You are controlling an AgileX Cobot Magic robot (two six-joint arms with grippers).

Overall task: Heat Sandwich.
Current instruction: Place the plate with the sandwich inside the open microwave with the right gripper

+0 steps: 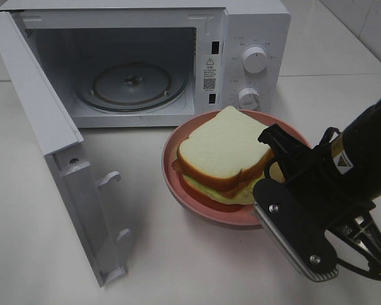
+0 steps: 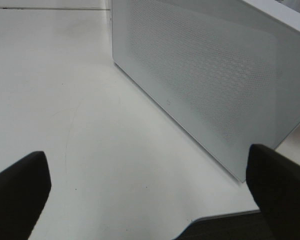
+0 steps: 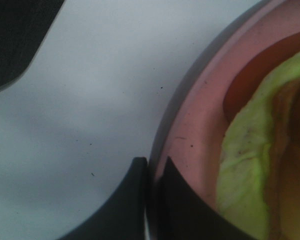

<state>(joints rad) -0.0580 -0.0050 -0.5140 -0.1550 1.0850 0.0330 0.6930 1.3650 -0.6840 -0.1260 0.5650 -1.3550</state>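
Observation:
The sandwich [image 1: 225, 152], pale bread over green and reddish layers, lies on a round pink plate [image 1: 178, 190] just in front of the open microwave [image 1: 254, 38]. My right gripper [image 1: 274, 170] comes in from the right and is shut on the plate's rim [image 3: 190, 130], one finger outside it and one inside. In the right wrist view the sandwich's green edge [image 3: 245, 155] is close by. My left gripper [image 2: 147, 165] is open with nothing between its fingers, beside the microwave door's outer face [image 2: 205, 85]; the high view does not show it.
The microwave door [image 1: 51, 133] swings wide open to the left, reaching toward the table's front. Inside sits the glass turntable [image 1: 130, 86]. Two control knobs [image 1: 254, 60] are on the right panel. The white tabletop [image 1: 178, 260] surrounds everything.

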